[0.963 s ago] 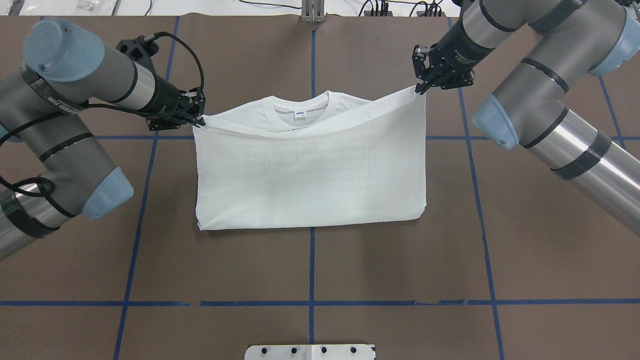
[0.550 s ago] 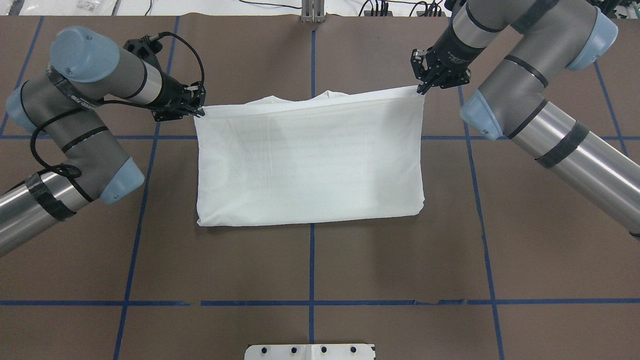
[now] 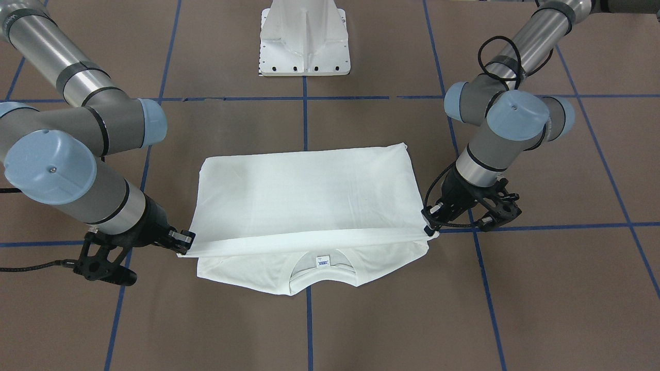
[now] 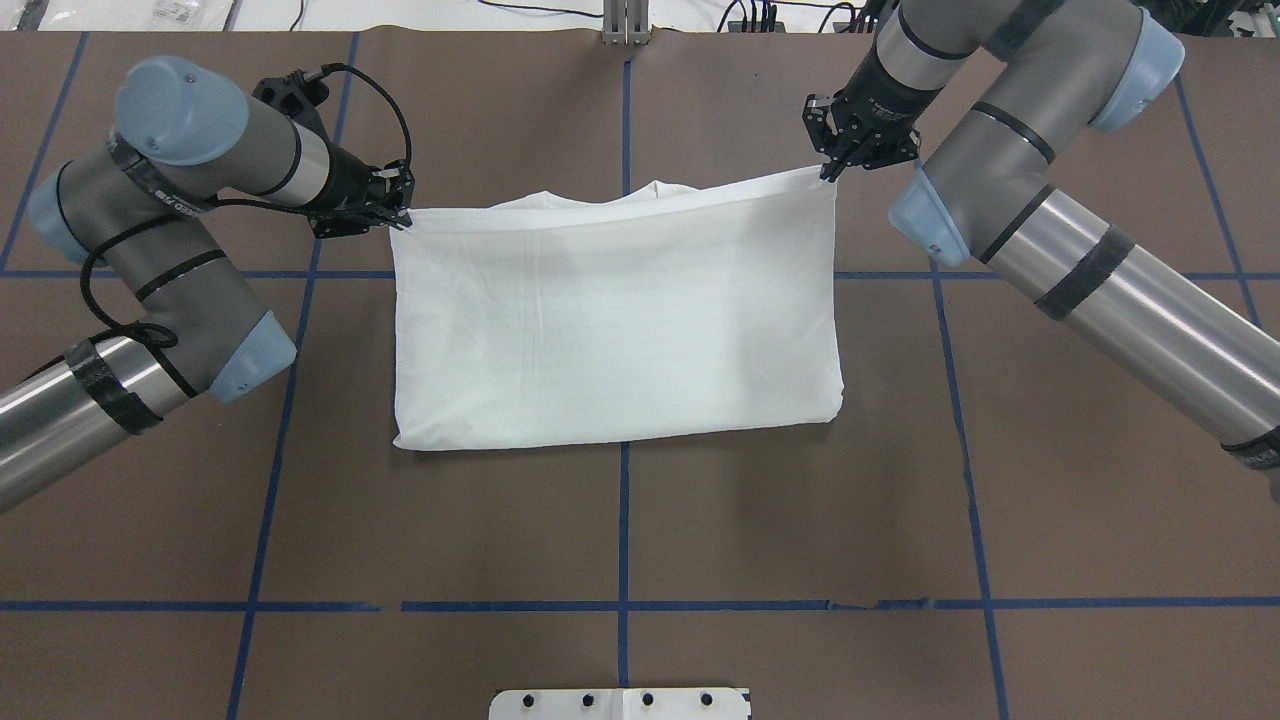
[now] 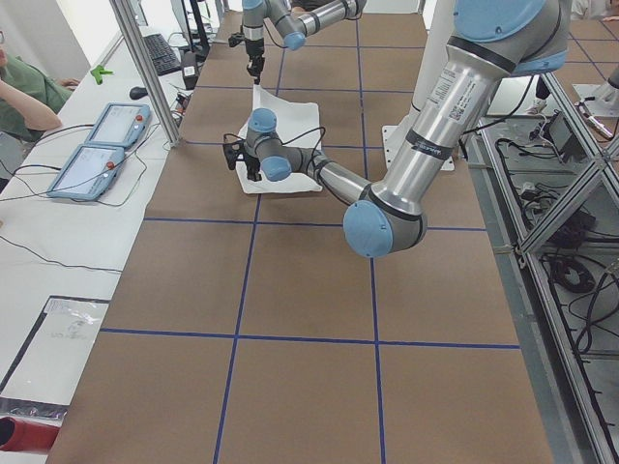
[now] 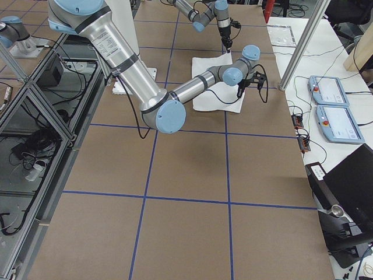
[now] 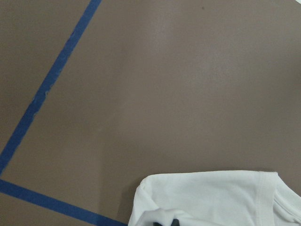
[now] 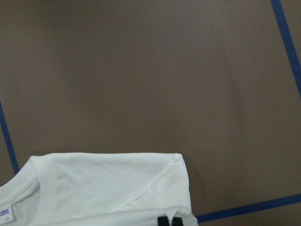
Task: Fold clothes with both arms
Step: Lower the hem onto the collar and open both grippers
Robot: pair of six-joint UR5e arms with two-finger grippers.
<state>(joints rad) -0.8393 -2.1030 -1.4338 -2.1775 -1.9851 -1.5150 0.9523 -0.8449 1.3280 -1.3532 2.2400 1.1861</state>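
The white T-shirt (image 4: 615, 320) lies folded across the middle of the brown table, its lower half doubled over toward the neck. My left gripper (image 4: 400, 215) is shut on the left corner of the raised folded edge. At the right corner my right gripper (image 4: 828, 170) is likewise shut on it. The front-facing view shows that edge (image 3: 309, 238) stretched between the right gripper (image 3: 183, 247) and the left gripper (image 3: 430, 226), just above the collar (image 3: 322, 275) and its neck label (image 3: 322, 262). Both wrist views show a shirt corner (image 7: 211, 197) (image 8: 108, 188) over bare table.
The white pedestal base (image 3: 304, 46) stands at the robot's side of the table. Blue tape lines (image 4: 623, 520) grid the brown surface. Beyond the far edge sit two operator consoles (image 5: 97, 145), an aluminium post (image 5: 145, 68) and a person's arm (image 5: 24, 97).
Both grippers carried the held edge farther from the robot, over the collar. In the overhead view the neckline and label, open a second ago, are now almost covered.
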